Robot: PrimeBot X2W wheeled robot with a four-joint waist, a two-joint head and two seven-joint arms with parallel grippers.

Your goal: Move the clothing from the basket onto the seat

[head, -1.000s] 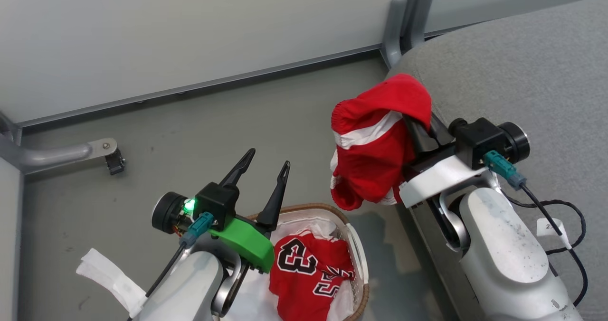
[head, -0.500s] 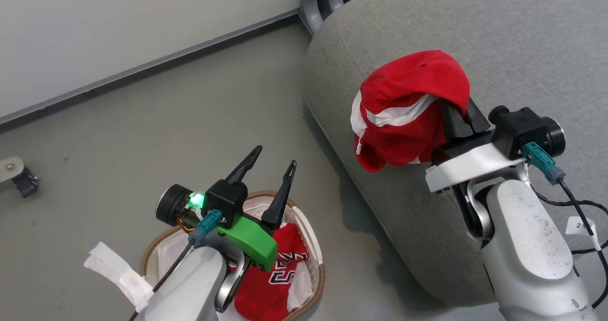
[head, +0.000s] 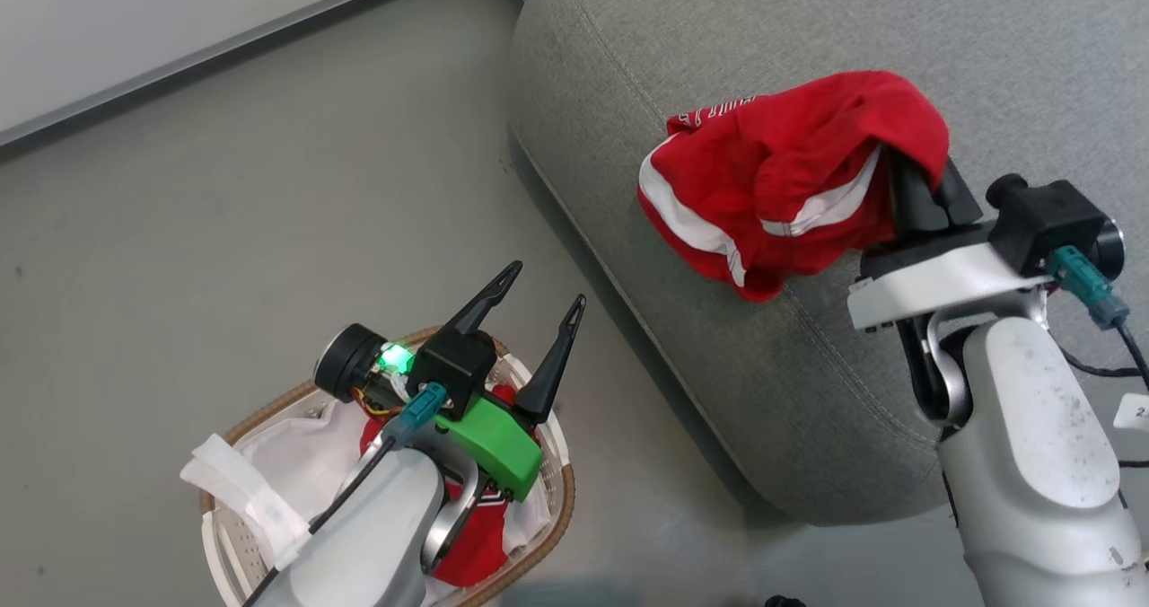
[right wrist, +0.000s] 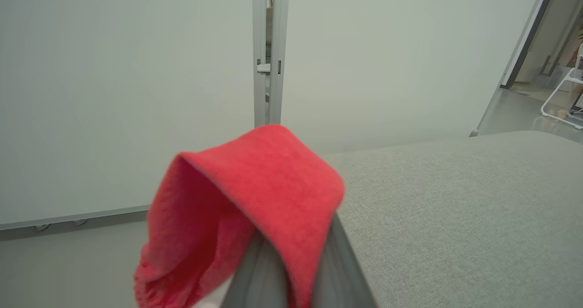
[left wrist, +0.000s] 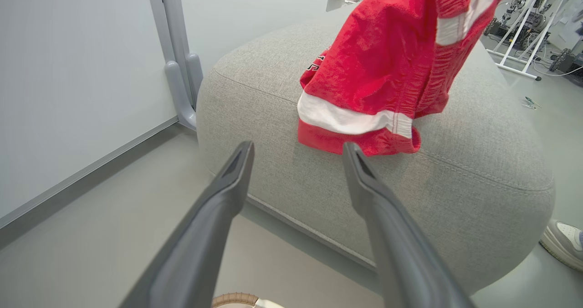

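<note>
Your right hand (head: 925, 196), clamped on the red white-trimmed shorts (head: 781, 194), has swung them from beside the large grey fabric seat (head: 808, 391) onto it, with the hem touching and ready for release. Your left hand (head: 548, 284) hangs wide above the white perforated basket (head: 548, 535), with the red jersey (head: 476, 544) inside on the white liner (head: 296, 463). Nothing seems to block the drop.

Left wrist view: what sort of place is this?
Likely a lab staged as a home corner: bare partition walls on metal posts, a grey seat, equipment stands behind it.
</note>
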